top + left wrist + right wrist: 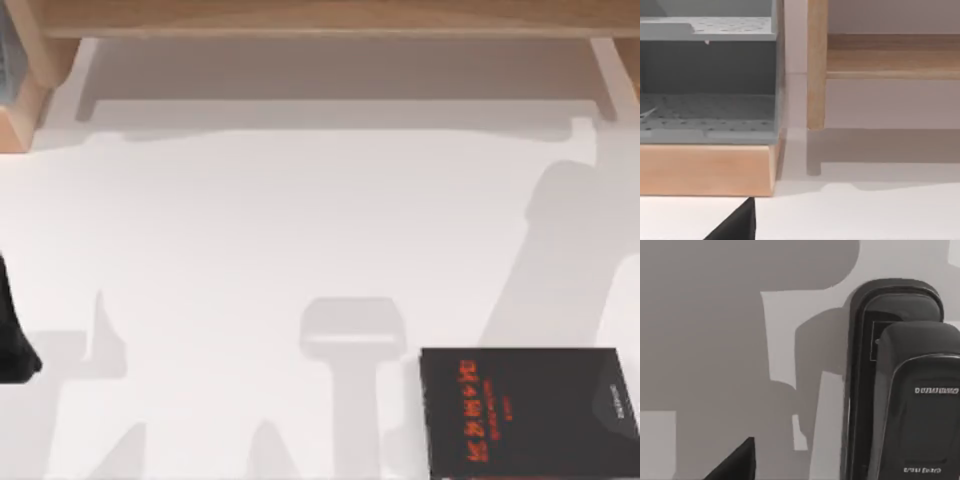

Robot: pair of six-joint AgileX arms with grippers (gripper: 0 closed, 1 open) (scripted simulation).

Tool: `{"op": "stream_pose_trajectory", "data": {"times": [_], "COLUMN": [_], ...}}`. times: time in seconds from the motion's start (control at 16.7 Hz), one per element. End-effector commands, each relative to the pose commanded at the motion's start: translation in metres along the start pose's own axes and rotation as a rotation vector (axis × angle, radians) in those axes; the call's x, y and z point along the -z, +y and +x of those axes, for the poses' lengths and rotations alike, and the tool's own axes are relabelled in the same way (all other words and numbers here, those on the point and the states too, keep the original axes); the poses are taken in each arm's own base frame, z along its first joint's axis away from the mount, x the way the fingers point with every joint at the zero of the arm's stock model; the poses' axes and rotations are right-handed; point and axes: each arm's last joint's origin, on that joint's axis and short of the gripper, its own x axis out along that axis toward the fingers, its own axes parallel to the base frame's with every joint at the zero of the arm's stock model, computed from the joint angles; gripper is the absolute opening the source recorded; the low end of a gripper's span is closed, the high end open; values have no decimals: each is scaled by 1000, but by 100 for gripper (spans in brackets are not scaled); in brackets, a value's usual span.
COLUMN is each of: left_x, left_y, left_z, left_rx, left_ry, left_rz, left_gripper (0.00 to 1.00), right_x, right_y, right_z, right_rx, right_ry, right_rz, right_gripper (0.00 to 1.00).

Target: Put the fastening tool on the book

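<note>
The book (pixel 530 412) lies flat at the table's front right, black with red-orange lettering along its left side and a small pale mark near its right side. The fastening tool (pixel 902 385), a black stapler, rests on the white table in the right wrist view, large and close. One dark finger (pixel 736 466) of my right gripper juts in well to one side of the stapler, apart from it. My left arm (pixel 12 335) sits parked at the table's left edge, and one of its fingers (pixel 737 225) shows against the white table.
A wooden shelf (pixel 330 18) runs along the back of the table. A grey perforated bin (pixel 707 105) in a wooden frame (pixel 705 170) stands at the back left. Arm shadows lie across the white tabletop (pixel 300 220).
</note>
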Motion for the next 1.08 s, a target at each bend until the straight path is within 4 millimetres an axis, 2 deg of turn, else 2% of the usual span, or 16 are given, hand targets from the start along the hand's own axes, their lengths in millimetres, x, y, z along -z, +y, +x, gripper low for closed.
{"op": "stream_pose_trajectory", "data": {"times": [0.24,0.42,1.08], "left_x": [0,0,0], "left_y": [0,0,0], "left_z": [0,0,0], "left_rx": [0,0,0], "left_ry": [0,0,0], "left_rz": [0,0,0], "left_gripper": [100,100,100], "right_x": [-2,-2,-2], "right_y": [4,4,4], "right_z": [13,13,13], "right_rx": [-2,-2,-2], "right_ry": [-3,-3,-3], "right_rz": [-2,-2,-2], "right_gripper": [100,100,17]}}
